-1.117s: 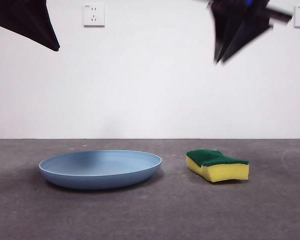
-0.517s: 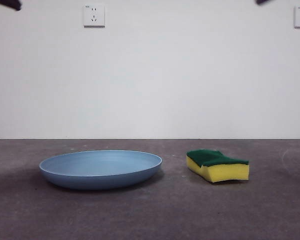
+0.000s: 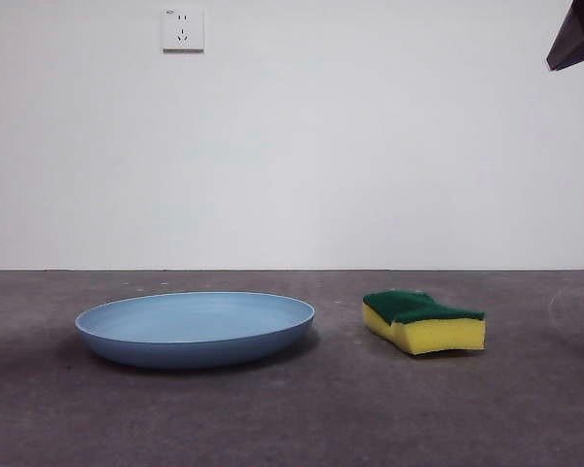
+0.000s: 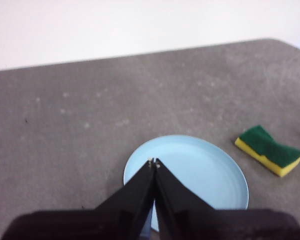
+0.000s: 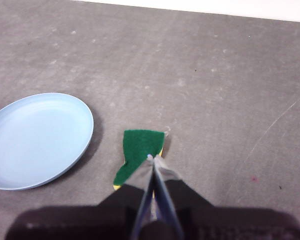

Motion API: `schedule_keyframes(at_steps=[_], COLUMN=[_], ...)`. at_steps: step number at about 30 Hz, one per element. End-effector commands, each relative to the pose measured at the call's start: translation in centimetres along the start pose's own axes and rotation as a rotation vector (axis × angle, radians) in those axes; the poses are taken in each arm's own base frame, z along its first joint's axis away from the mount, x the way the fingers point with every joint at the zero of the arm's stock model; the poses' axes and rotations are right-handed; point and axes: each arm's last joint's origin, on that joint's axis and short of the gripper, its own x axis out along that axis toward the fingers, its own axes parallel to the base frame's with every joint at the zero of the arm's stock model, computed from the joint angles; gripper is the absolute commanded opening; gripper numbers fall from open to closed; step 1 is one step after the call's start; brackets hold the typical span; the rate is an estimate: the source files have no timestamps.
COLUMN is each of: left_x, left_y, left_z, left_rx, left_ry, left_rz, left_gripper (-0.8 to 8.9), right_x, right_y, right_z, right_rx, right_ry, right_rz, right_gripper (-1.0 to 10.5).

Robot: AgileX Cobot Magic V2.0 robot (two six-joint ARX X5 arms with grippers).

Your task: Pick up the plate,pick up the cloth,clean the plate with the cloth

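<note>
Jaws pressed together, empty: left gripper is held high above the plate, right gripper above the sponge.

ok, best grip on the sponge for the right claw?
Come from above and pinch the sponge across its narrow waist, pads on the two yellow wavy sides. It lies flat, green layer up, apart from the plate, so both sides are free. The right claw is above it, shut; open first.

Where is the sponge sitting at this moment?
In the front view the sponge lies flat on the grey table, green side up, just right of the light-blue plate with a small gap between them.
</note>
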Motion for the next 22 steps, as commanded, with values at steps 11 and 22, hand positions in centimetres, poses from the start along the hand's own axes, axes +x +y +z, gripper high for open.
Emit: schedule_keyframes(at_steps=[11,22], left_x=[0.9,-1.2], left_y=[0.0,1.6], left_z=[-0.5,-0.9], left_rx=[0.005,0.020], left_ry=[0.063,-0.043], left_rz=[0.001,0.135], left_gripper=[-0.03,-0.03], right_x=[0.1,0.1], right_y=[0.0,0.0], right_z=[-0.2,-0.2], right_rx=[0.017,0.017], right_ry=[0.004,0.004], right_rz=[-0.002,-0.003], right_gripper=[0.0,0.0])
